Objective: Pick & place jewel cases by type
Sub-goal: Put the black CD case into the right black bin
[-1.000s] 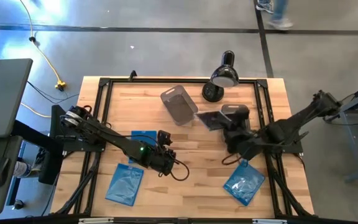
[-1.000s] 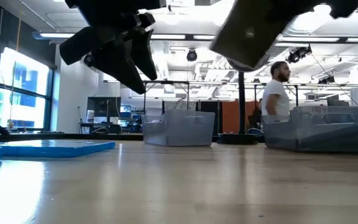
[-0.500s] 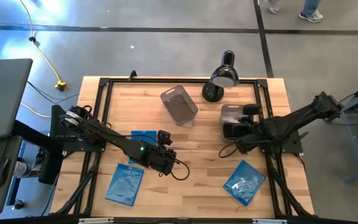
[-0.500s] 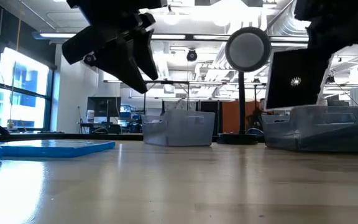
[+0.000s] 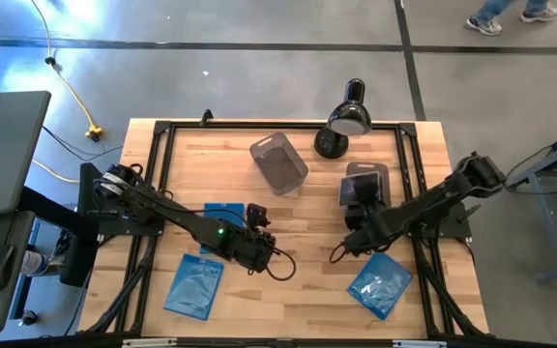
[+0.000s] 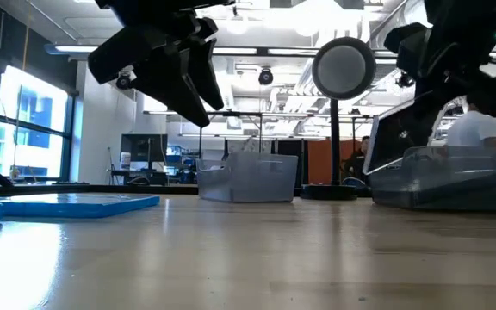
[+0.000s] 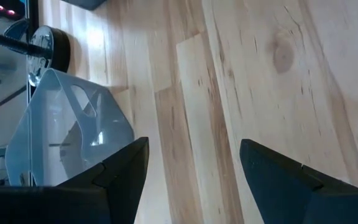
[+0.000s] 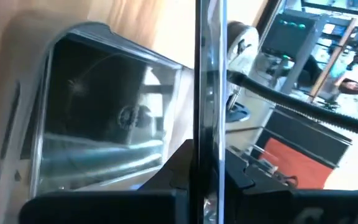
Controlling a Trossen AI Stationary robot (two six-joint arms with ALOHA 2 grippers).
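My right gripper (image 5: 359,205) is shut on a dark jewel case (image 6: 396,139), which it holds over the right smoky tub (image 5: 380,174). The right wrist view shows this case edge-on (image 8: 207,74), and another dark case (image 8: 110,112) lies inside the tub (image 8: 23,124). My left gripper (image 5: 259,242) hangs open above bare wood at mid-table, beside a blue case (image 5: 222,215) lying flat. Two more blue cases (image 5: 193,286) (image 5: 380,283) lie flat near the front edge. The second tub (image 5: 278,162) stands at the far middle. My right gripper pinches one edge of the dark case (image 8: 207,146) between its two fingers, which slant downward from the table's near right side. The case stands on edge, tilted, and its lower part (image 6: 386,159) dips behind the tub's rim. I cannot tell whether it touches the tub.
A black dome-headed lamp (image 5: 348,118) stands at the far edge, just behind the right tub. A black frame (image 5: 162,130) runs around the tabletop. Bare wood lies between the two arms. A person walks past the table's far side (image 5: 506,14).
My right gripper has sunk toward the right tub and tipped and rolled with the dark case. The case lay slanted beside the tub, then stood upright above it, and is now tilted with its lower part down at the tub's rim.
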